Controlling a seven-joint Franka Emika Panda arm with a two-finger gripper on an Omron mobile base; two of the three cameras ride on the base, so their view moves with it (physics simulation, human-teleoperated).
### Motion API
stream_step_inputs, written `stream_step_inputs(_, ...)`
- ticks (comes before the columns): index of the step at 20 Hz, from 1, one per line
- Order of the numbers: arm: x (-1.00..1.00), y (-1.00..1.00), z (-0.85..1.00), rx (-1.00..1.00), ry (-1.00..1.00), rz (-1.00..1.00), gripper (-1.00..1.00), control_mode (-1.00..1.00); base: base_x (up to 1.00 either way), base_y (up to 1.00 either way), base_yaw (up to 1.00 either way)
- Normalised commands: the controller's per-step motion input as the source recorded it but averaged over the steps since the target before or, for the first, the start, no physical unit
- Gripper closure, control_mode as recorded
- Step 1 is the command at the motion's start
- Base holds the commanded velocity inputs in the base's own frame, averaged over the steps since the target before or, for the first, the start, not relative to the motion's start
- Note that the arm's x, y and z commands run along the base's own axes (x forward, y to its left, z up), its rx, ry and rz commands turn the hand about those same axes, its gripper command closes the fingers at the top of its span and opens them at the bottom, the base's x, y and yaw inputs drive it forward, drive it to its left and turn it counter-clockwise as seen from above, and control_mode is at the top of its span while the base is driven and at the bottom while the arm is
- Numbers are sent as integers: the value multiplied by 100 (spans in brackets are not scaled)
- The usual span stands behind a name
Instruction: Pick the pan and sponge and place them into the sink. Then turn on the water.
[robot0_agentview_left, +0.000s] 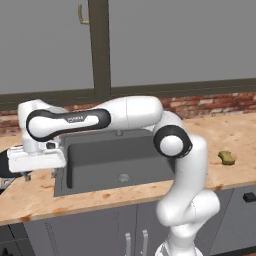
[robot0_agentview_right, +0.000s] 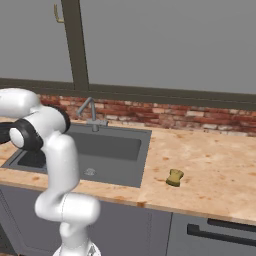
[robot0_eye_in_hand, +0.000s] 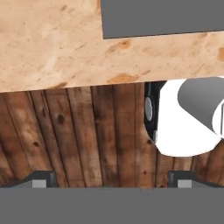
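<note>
Yellow sponge (robot0_agentview_right: 174, 177) lies right of sink (robot0_agentview_right: 131, 165); gripper (robot0_eye_in_hand: 112, 179) open past counter's edge.

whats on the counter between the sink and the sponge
Nothing: in the right base view, the stretch of counter between the sink and the sponge is bare.

Yellow-olive sponge (robot0_agentview_right: 174, 177), dark grey sink (robot0_agentview_right: 131, 165), speckled tan counter (robot0_agentview_right: 210, 160), red brick backsplash (robot0_agentview_right: 190, 117).
</note>
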Motion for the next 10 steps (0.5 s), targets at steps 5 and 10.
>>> stream_step_inputs(5,0,24,0,-6,5,-1,-100,-100,0,0,0)
stream_step_inputs(10,0,23,-1,-4,3,-5,-100,-100,0,0,0)
